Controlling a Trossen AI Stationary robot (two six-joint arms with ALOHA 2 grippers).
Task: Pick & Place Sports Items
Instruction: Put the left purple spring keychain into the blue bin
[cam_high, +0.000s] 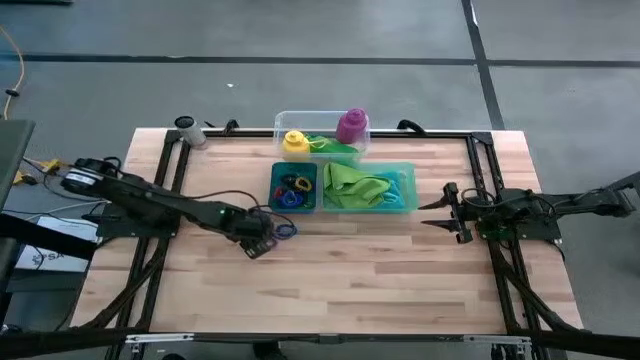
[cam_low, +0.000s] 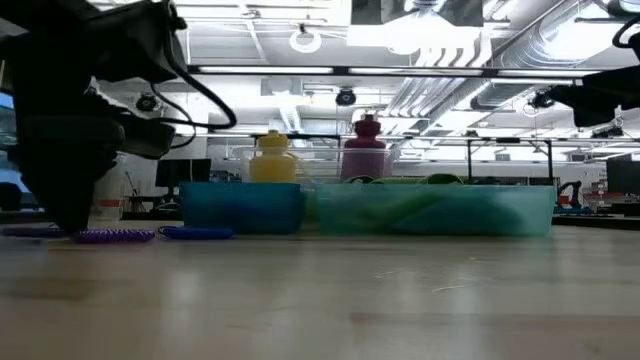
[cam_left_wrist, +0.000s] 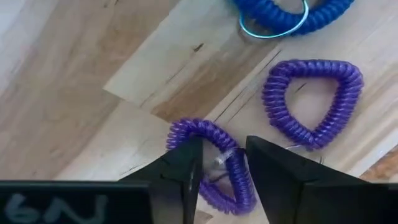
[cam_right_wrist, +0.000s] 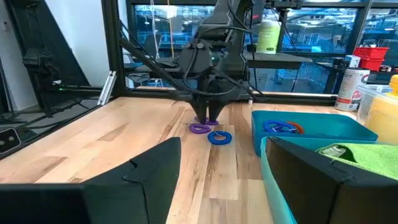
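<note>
1. Wooden table top (cam_high: 380, 270) carries a black frame; beyond it, in the low view, I see a workshop with ceiling lights and pipes.
2. At the far middle of the table I see a clear tub (cam_high: 322, 132) holding a yellow bottle (cam_high: 294, 142) and a purple bottle (cam_high: 352, 125), both upright, with a lime-green cloth (cam_high: 335, 147) between them.
3. Just in front of the tub sit two separate teal trays, side by side. The left tray holds a heap of coil rings (cam_high: 294, 188); the right tray holds a green cloth (cam_high: 355, 186).
4. My left gripper (cam_left_wrist: 221, 163) is down on the table, just in front of the left tray. Its fingers (cam_left_wrist: 180, 171) stand slightly apart, straddling one side of a purple coil ring (cam_left_wrist: 214, 163). The coil lies in the gap; I cannot confirm that either finger presses on it.
5. A second purple coil ring (cam_left_wrist: 314, 101) lies flat just beside the first, apparently not touching it. A blue coil ring (cam_left_wrist: 287, 11) with a thin metal loop lies next to that one. All three rest on the bare wood, outside the trays.
6. My right gripper (cam_high: 443, 210) waits above the table to the right of the trays, fingers spread wide, holding nothing.
</note>
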